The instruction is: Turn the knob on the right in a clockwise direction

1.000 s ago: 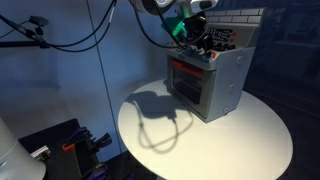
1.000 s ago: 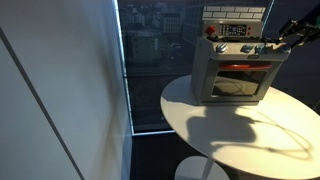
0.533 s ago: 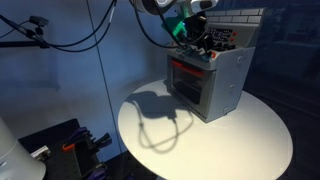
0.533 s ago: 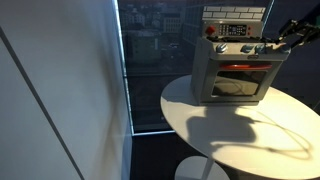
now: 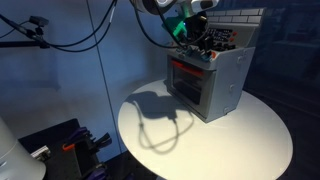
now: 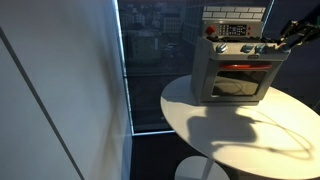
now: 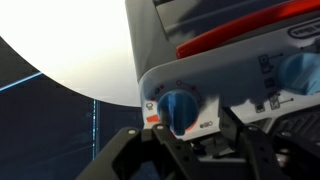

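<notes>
Toy oven (image 6: 235, 72) sits near edge of round white tabletop (image 6: 250, 140), door facing out. Control panel along top.

Blue knob (image 7: 180, 105) on panel, at oven's right end where arm reaches in. Second blue knob (image 7: 300, 70) further along panel.

Fingers (image 7: 135, 155) spread, one on each side of blue knob. Contact unclear, looks not yet pinched. Straddling probably so closing grips knob rim for clockwise twist.

Tabletop smooth, bare except oven, carrying arm's shadow (image 5: 160, 115). Room dim, bluish. Tall window (image 6: 150, 60) behind, city beyond.
</notes>
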Available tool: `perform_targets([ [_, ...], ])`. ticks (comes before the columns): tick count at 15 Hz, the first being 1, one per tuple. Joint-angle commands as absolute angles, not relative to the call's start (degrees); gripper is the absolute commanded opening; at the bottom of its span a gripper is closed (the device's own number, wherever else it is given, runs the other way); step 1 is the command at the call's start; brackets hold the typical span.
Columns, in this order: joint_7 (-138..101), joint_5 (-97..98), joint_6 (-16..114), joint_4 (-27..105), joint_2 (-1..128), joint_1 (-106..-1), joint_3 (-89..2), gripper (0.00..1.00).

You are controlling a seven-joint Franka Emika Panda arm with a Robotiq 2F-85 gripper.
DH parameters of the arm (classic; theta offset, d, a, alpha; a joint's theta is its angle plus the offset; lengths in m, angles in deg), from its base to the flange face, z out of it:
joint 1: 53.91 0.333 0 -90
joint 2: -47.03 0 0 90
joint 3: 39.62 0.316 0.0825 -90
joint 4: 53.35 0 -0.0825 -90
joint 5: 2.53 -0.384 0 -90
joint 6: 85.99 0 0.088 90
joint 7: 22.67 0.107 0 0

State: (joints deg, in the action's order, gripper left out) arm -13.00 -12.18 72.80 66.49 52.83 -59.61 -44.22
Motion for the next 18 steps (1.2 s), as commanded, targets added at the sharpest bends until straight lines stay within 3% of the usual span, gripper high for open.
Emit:
perform_targets([
  [1, -12.6, -13.2, 72.8, 65.2, 53.2, -59.6, -44.5, 0.49],
  [2, -12.6, -13.2, 72.8, 65.3, 53.2, -59.7, -44.5, 0.42],
  [6, -12.4, -13.3, 73.0, 65.6, 52.9, -59.8, -44.7, 0.34],
  [7, -12.4, -13.3, 73.1, 65.7, 52.8, -59.8, -44.8, 0.25],
  [8, -12.4, -13.5, 73.1, 65.8, 52.7, -59.9, -44.8, 0.28],
  [10, -12.3, -13.7, 73.1, 65.8, 52.6, -59.9, -45.0, 0.21],
  [12, -12.3, -13.9, 73.2, 65.9, 52.5, -59.9, -45.0, 0.07],
  [18, -11.5, -14.2, 73.0, 66.0, 52.4, -60.0, -45.3, 0.07],
])
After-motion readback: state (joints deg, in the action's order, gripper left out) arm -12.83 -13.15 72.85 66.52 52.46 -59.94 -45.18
